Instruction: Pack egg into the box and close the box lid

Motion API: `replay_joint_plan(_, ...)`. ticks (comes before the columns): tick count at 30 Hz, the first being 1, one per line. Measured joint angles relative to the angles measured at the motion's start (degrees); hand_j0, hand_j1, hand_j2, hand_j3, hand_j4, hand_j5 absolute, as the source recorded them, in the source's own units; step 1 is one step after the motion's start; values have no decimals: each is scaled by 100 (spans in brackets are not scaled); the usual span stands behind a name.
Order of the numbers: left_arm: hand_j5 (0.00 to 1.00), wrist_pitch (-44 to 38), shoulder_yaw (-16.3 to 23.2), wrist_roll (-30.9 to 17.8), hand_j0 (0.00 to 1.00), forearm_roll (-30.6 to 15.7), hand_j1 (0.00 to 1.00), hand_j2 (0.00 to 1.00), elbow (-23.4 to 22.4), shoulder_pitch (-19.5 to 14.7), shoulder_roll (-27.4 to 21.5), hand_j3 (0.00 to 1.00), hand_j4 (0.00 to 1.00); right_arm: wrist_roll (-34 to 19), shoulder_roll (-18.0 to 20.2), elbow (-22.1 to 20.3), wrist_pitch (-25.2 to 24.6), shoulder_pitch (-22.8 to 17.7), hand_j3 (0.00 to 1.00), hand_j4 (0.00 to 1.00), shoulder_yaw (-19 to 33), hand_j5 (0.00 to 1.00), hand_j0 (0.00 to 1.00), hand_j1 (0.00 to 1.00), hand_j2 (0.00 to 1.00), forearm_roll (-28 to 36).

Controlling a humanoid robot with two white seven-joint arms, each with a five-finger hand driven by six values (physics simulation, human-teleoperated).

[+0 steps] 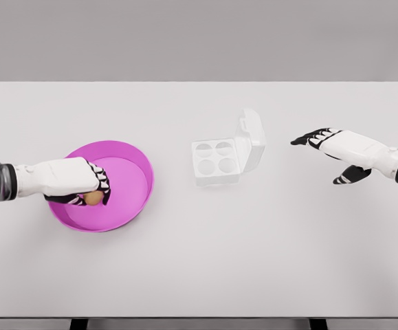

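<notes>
A brown egg (93,198) lies inside the magenta bowl (133,172) at the left of the table. My left hand (92,191) reaches into the bowl, and its fingers curl around the egg. A white egg box (216,159) with round empty cups stands at the middle, and its lid (251,139) stands up at its right side. My right hand (322,141) hovers to the right of the box, fingers stretched out flat, holding nothing.
The white table (199,261) spreads wide in front of the bowl and box. Its front edge runs along the bottom of the view, with dark legs below it.
</notes>
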State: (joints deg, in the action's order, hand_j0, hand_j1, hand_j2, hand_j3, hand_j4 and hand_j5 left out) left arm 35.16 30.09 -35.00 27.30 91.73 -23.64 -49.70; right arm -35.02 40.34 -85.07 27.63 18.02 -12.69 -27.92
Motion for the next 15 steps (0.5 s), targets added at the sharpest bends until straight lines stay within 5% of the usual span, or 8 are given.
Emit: replay_joint_plan(15,44,0,-241,-1,44,-95,44,44,70,-114,373,44,44,0,-318,644,-14,510,100,100,-285,100,100,100,100,-201)
